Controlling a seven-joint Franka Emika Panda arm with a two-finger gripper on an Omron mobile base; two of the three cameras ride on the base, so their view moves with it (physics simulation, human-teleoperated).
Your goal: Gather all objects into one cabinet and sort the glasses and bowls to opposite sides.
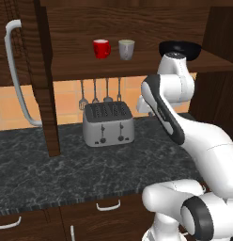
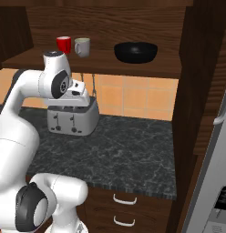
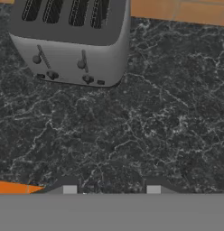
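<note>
Hand view looks down on the dark marbled desk, with the silver four-slot toaster at 11 o'clock. The fingers show only as two tips at the bottom edge, set well apart with bare stone between them and nothing held.

On the open cabinet shelf, in the left base view, the red mug stands just beside an off-white mug at its 3 o'clock. The black bowl sits well apart at the shelf's other end, wide, shallow and glossy in the right base view.

The likely risk is in the reach upward: the arm's elbow already stands out in front of the shelf, and a wide swing could clip the shelf or nudge the bowl. The mugs are close together, so open fingers coming for one could knock the other.
</note>
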